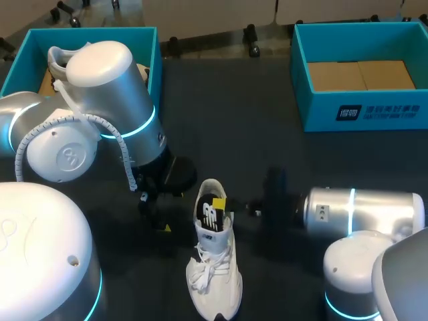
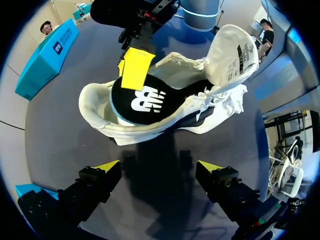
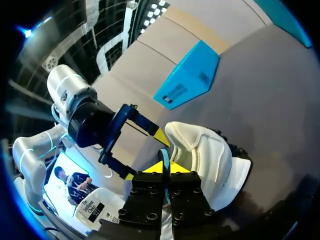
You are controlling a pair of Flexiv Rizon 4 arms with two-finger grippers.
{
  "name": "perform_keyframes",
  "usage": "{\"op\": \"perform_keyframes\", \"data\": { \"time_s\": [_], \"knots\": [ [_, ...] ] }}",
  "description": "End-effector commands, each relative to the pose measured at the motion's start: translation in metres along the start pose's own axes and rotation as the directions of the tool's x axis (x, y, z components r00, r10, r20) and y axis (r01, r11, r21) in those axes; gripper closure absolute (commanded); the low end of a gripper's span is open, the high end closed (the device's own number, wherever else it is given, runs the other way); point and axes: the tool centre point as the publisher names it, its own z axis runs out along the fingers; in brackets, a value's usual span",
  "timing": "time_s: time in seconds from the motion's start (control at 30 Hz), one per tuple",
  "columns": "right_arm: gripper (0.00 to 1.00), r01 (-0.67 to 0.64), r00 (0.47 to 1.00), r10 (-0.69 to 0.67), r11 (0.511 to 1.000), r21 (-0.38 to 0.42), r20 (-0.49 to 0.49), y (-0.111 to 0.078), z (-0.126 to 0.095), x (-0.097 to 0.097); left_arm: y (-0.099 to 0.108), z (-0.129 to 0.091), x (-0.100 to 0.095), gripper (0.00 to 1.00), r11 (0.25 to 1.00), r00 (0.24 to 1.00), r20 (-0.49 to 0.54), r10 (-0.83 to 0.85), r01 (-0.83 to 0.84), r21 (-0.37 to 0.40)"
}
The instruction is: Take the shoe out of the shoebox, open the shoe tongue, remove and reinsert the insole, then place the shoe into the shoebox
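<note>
- Table (image 1: 254,127): a dark, matte top that carries everything here.
- Teal box (image 1: 143,41): open-topped, at the table's far left corner, only partly showing.
- White sneaker (image 1: 59,60): lies inside that teal box, toward its left side, mostly hidden.

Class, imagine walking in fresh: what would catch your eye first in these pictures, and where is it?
A white lace-up sneaker sits central on the dark table, tongue pulled open. The right arm's fingers pinch its black insole with a white logo at the heel, while the left arm's fingers stand open beside the shoe. Two teal cardboard shoeboxes sit at its far corners.
</note>
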Motion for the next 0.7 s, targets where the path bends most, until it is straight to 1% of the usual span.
{"op": "perform_keyframes", "data": {
  "time_s": [0.03, 0.07, 0.1, 0.2, 0.53, 0.6, 0.7],
  "knots": [
    [1.0, -0.006, 1.0, 0.006, 1.0, 0.003, 0.014, -0.005, 0.003, 0.004, 0.0, 0.0, 0.0, 0.0, 1.0, 1.0, 0.001, 0.001, -0.001, -0.001],
    [1.0, -0.006, 1.0, 0.006, 1.0, 0.002, 0.013, -0.005, 0.003, 0.004, 0.0, 0.0, 0.0, 0.0, 1.0, 1.0, 0.001, 0.001, -0.001, -0.001],
    [0.92, -0.002, 1.0, 0.002, 1.0, 0.0, 0.011, -0.004, 0.002, 0.004, 0.0, 0.0, 0.0, 0.0, 1.0, 1.0, 0.001, 0.001, -0.001, -0.001],
    [0.0, 0.025, 0.999, -0.025, 1.0, -0.002, 0.022, 0.001, 0.0, 0.007, 0.0, 0.0, 0.0, 0.0, 1.0, 1.0, 0.001, 0.001, -0.001, -0.001],
    [0.0, 0.062, 0.997, -0.063, 0.998, 0.027, 0.046, 0.02, -0.013, 0.017, 0.0, 0.0, 0.0, 0.0, 1.0, 1.0, 0.001, 0.001, -0.001, -0.001],
    [0.0, 0.069, 0.996, -0.071, 0.996, 0.049, 0.055, 0.024, -0.017, 0.019, 0.0, 0.0, 0.0, 0.0, 1.0, 1.0, 0.001, 0.001, -0.001, -0.001],
    [0.0, 0.093, 0.993, -0.098, 0.992, 0.088, 0.06, 0.028, -0.023, 0.022, 0.002, -0.004, -0.008, 0.0, 1.0, 1.0, 0.001, -0.021, 0.021, -0.002]
  ]
}}
